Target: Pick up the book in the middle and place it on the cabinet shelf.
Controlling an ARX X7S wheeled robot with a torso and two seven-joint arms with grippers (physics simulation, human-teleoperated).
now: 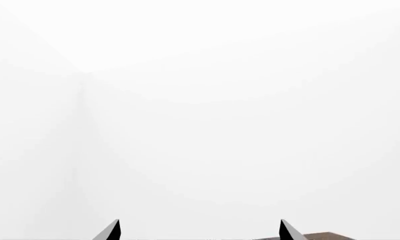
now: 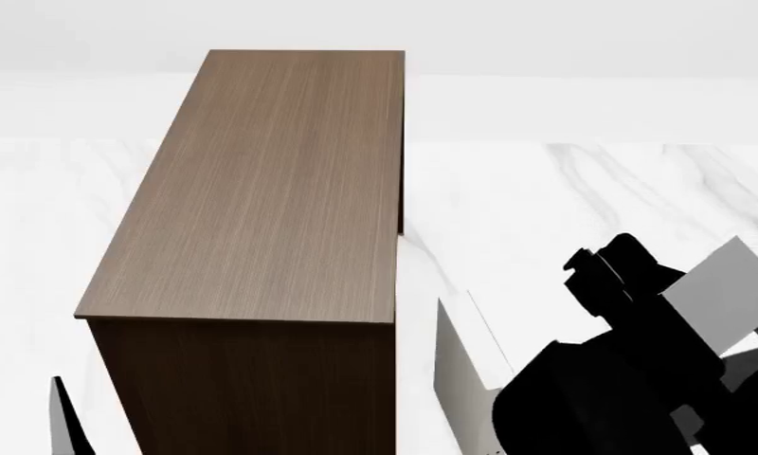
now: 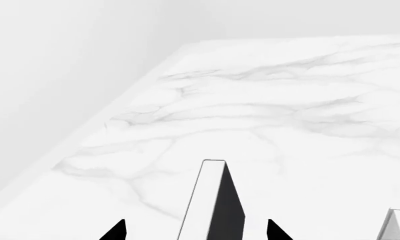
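The dark grey book (image 3: 227,210) with white page edges stands upright on the marble table. It sits between the fingertips of my right gripper (image 3: 196,231), which is open, with a gap on each side. In the head view the book (image 2: 461,374) stands to the right of the cabinet shelf (image 2: 278,190), a tall dark brown cabinet with a lighter flat top, and my black right arm (image 2: 606,379) hides it. My left gripper (image 1: 200,231) is open and empty, facing a white wall. One of its fingers (image 2: 63,422) shows left of the cabinet.
The white marble table (image 2: 544,199) runs to the right and behind the cabinet. A pale book (image 2: 733,275) shows behind the right arm, and its corner (image 3: 397,225) shows in the right wrist view. A brown cabinet corner (image 1: 327,236) shows in the left wrist view.
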